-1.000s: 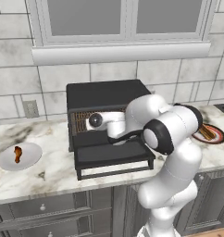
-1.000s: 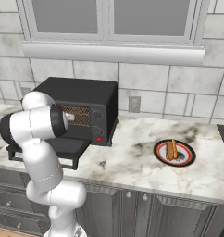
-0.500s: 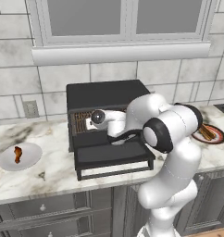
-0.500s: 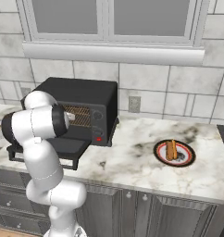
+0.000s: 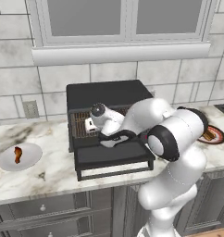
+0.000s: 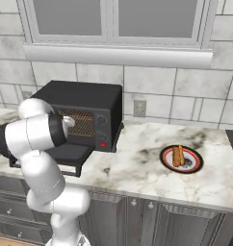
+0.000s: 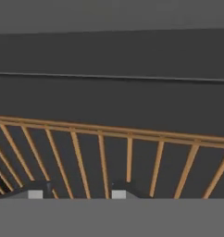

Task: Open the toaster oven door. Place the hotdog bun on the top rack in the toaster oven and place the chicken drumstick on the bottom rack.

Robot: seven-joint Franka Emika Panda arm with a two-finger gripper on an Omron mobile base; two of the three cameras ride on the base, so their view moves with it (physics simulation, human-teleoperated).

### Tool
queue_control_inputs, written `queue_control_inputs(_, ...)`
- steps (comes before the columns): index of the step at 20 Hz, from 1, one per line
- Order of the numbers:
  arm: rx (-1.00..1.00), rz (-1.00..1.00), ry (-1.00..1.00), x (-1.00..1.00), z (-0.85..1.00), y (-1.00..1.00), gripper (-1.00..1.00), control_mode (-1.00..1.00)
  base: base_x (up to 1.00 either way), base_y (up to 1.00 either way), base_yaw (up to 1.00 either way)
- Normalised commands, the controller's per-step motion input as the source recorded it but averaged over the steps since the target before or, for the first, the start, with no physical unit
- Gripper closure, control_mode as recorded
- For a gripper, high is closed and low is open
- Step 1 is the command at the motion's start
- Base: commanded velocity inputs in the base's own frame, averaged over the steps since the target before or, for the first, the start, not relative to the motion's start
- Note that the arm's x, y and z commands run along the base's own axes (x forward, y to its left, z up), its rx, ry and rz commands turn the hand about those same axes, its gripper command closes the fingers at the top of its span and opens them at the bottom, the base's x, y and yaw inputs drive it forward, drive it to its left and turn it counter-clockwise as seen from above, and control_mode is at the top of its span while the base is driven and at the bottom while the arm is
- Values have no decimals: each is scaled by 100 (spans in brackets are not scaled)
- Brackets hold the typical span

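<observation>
The black toaster oven [image 5: 104, 92] [image 6: 84, 93] stands on the counter with its door [image 5: 114, 155] [image 6: 70, 153] folded down flat. My gripper [image 5: 88, 126] [image 7: 78, 192] reaches into the cavity just over a brownish wire rack [image 7: 127, 134] [image 5: 79, 125]. Its jaws stand apart, open, with rack wires running between the fingertips [image 7: 37, 192]. I cannot tell which of the two racks this is. The hotdog bun [image 6: 178, 156] lies on a red-rimmed plate [image 6: 193, 166] to the right. The chicken drumstick [image 5: 17, 154] rests on a white plate [image 5: 30, 159] to the left.
The lowered door juts out over the counter, short of its front edge. A tiled wall with an outlet [image 6: 139, 108] and a window sill [image 5: 118, 53] rise behind the oven. Marble counter [image 6: 137, 163] lies between the oven and the bun's plate.
The hand has shifted slightly at the oven mouth. The door, bun and drumstick have not moved.
</observation>
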Motion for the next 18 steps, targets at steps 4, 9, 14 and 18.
queue_control_inputs(4, -13, 0, 34, -100, -68, 13, -100, -100, 0, 0, 0)
queue_control_inputs(9, -13, 0, 31, -100, -70, 13, -100, -100, 0, 0, 0)
queue_control_inputs(14, -10, 0, 25, -100, -64, 12, -100, -100, 0, 0, 0)
queue_control_inputs(18, -5, 0, 14, -100, -55, 10, -100, -100, 0, 0, 0)
